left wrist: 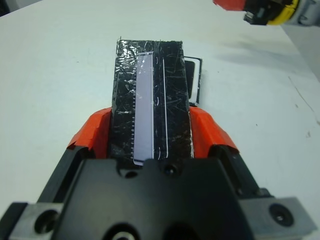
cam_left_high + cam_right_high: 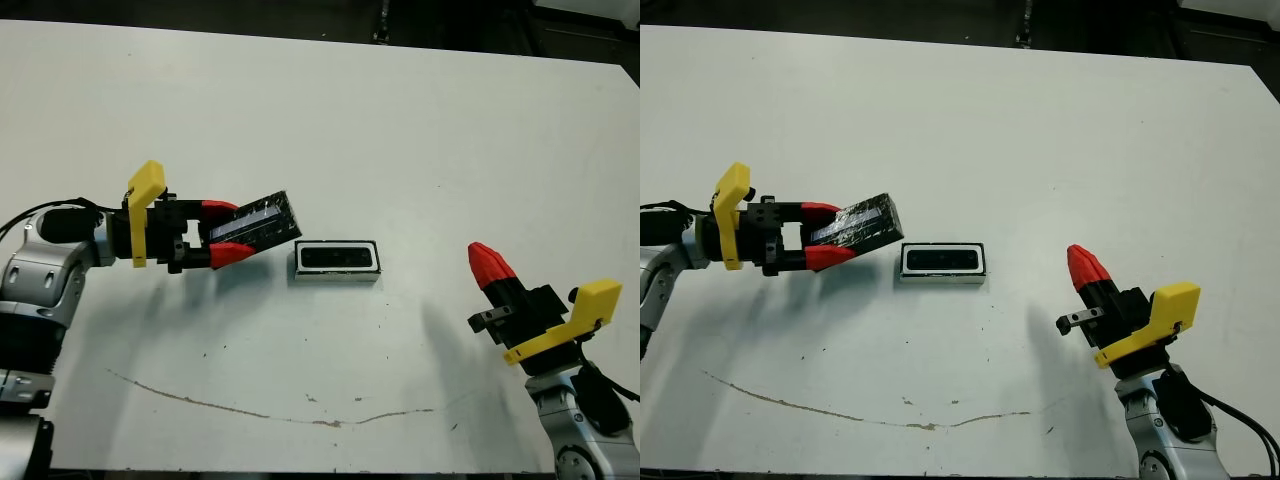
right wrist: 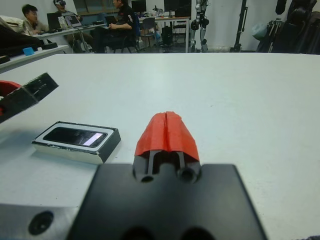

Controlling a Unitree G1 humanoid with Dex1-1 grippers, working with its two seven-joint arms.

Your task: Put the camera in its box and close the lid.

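Left tool [image 2: 226,241] grips lid [image 2: 258,222], seemingly tilted; right tool [image 3: 166,132] closed, empty.

Silver arms, yellow brackets, red-tipped black tools [image 2: 222,241]

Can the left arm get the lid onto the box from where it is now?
Probably yes. The left gripper holds the lid tilted, just left of the box, with bare table around it. The right gripper sits well off to the right, shut.
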